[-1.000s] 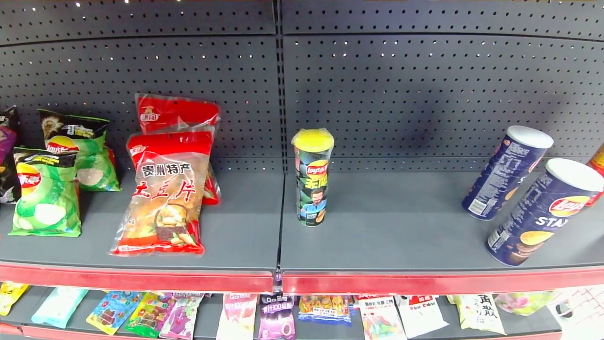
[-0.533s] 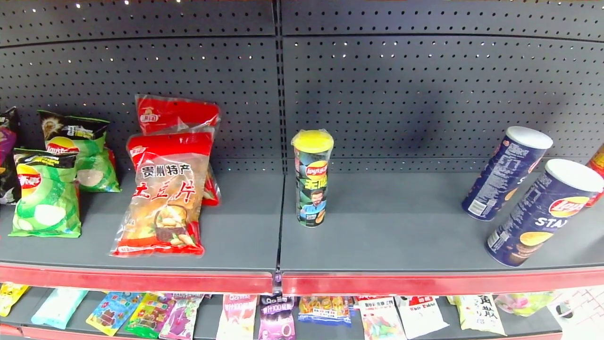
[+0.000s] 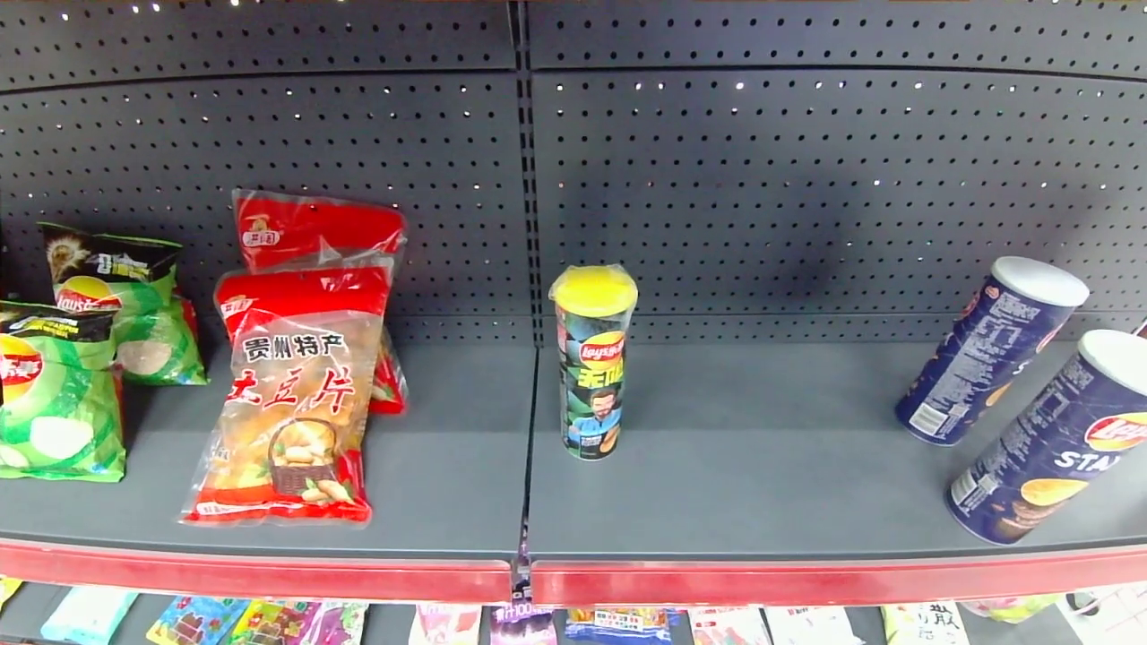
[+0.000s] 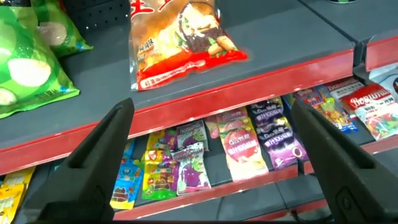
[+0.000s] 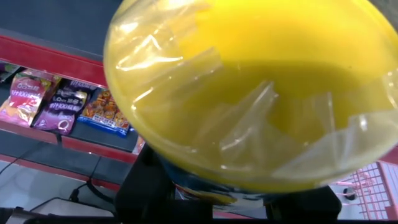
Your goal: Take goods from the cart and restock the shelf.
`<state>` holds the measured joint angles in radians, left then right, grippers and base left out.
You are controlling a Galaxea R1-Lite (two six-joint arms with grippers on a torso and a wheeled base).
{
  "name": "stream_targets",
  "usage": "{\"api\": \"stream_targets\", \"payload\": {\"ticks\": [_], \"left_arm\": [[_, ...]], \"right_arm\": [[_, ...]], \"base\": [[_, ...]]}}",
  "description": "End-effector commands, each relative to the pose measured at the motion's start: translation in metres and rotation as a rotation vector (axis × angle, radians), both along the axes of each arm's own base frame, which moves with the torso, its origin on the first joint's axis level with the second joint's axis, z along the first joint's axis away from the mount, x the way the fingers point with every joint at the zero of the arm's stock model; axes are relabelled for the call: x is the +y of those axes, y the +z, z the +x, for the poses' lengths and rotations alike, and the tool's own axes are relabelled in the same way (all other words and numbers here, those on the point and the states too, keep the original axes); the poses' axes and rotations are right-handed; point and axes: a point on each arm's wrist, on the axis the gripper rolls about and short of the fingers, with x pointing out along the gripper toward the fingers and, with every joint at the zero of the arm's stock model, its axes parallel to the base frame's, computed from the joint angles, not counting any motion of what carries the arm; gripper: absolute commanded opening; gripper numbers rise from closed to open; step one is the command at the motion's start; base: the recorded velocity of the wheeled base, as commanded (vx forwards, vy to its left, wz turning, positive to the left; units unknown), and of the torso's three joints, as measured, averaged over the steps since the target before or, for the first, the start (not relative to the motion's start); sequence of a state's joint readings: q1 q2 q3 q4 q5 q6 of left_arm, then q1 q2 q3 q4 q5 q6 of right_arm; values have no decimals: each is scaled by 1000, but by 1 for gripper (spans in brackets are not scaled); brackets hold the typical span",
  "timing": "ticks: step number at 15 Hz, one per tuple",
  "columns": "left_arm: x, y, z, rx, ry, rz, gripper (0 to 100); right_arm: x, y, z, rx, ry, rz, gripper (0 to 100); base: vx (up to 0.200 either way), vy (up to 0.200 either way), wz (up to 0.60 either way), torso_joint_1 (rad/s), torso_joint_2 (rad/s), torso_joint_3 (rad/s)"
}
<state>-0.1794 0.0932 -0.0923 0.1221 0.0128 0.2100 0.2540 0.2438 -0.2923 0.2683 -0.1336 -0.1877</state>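
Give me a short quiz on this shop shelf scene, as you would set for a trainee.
1. True or false: the left tool is open and empty.
2. How many dark blue, white-lidded cardboard crisp tubes are on the grey metal shelf in the head view? A one, B two, C five.
3. Fill in: the right tool holds a film-wrapped round crisp tube with a ____ plastic lid.
Key: 1 true; 2 B; 3 yellow.

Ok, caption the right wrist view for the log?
Right end effector grips a yellow-lidded chip can, candy packets on the lower shelf behind.
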Motion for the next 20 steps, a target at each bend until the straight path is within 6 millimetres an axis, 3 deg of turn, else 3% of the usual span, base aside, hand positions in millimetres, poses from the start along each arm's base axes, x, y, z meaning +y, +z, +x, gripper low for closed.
{"api": "stream_targets", "payload": {"ticks": [1,2,4,5,8,9,10,11,12,14,16,20], "left_arm": [[0,0,1,10,3,-4,100],[0,9,1,8,-25,-22,100],[-5,70,21,51,-86,-194,100],[-10,85,36,88,-123,-193,100],[-26,96,72,177,-419,-97,100],[-40,112,99,234,-563,-90,100],[-47,119,112,258,-598,-90,100],[-59,127,142,309,-608,-87,100],[-73,132,176,335,-612,-78,100],[-99,131,219,320,-655,-71,100],[-122,121,246,314,-708,-70,100],[-158,103,276,339,-795,-68,100]], "right_arm": [[0,0,1,5,4,-2,0],[0,0,1,4,6,-1,0],[1,7,0,-5,52,11,0],[4,9,2,8,149,32,0],[8,23,9,37,235,47,0],[10,27,16,75,260,50,0],[11,28,18,86,265,51,0],[12,28,21,103,269,50,0],[12,27,21,111,270,49,0],[12,25,21,117,270,50,0],[11,27,20,108,267,58,0],[12,28,21,114,262,74,0]], "base": [[0,0,0,0,0,0],[0,0,0,0,0,0],[0,0,0,0,0,0],[0,0,0,0,0,0],[0,0,0,0,0,0],[0,0,0,0,0,0],[0,0,0,0,0,0],[0,0,0,0,0,0],[0,0,0,0,0,0],[0,0,0,0,0,0],[0,0,0,0,0,0],[0,0,0,0,0,0]]}}
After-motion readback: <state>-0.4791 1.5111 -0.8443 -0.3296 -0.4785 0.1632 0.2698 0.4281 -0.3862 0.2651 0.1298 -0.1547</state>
